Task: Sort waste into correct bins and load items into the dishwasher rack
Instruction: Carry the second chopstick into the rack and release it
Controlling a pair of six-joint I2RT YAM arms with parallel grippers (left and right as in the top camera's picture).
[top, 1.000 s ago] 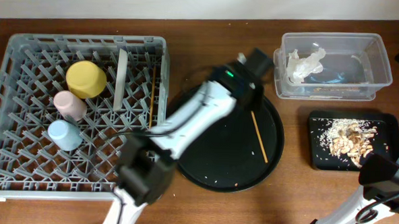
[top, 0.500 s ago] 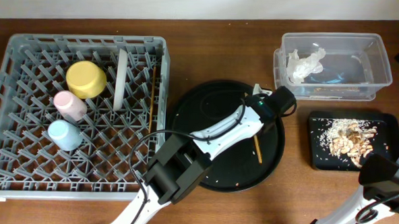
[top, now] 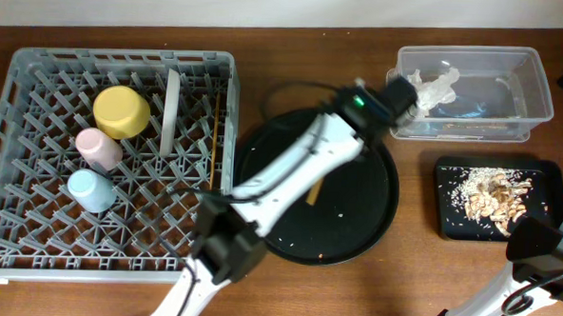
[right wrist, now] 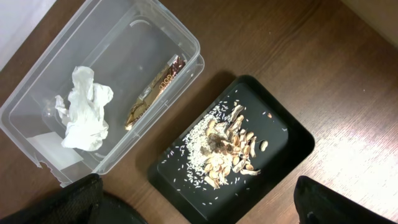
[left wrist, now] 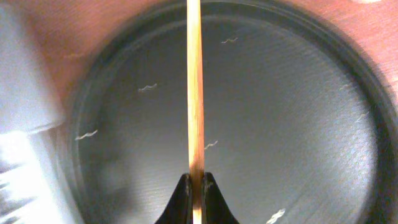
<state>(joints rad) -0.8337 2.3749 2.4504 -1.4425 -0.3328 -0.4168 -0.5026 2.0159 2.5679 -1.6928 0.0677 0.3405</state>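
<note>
Chopstick [top: 315, 190] sticks out from under the left arm [top: 291, 168], above the round black tray [top: 355, 228]. Only the left wrist view shows the left gripper [left wrist: 195, 182] pinching it. Right wrist view: right gripper [right wrist: 198, 186] spread wide, by the small black tray with the food scraps, beyond it the clear tub [right wrist: 112, 50] with tissue [right wrist: 84, 109] and wrapper [right wrist: 152, 90].

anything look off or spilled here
A few stray rice grains lie on the round black tray, under the chopstick held in the left gripper, instead of in the small black tray with the food scraps. Nothing else stands out.
</note>
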